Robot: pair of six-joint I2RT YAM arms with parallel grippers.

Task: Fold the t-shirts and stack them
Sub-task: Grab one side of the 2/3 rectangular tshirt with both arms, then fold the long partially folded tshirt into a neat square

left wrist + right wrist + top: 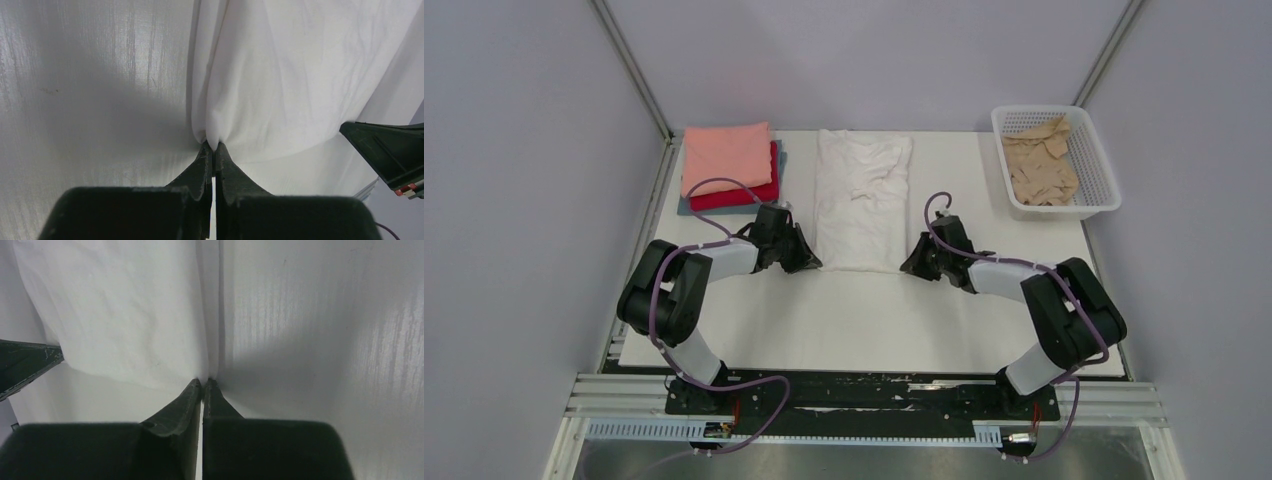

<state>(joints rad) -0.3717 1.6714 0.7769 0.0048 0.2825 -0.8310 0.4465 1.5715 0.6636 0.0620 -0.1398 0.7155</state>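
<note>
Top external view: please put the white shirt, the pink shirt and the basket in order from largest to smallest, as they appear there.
Largest: the white shirt and the basket, too alike to rank.
Smallest, clearly: the pink shirt.

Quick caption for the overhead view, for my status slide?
Left gripper and right gripper pinch near corners of the white t-shirt; folded stack far left, tan shirt in basket.
</note>
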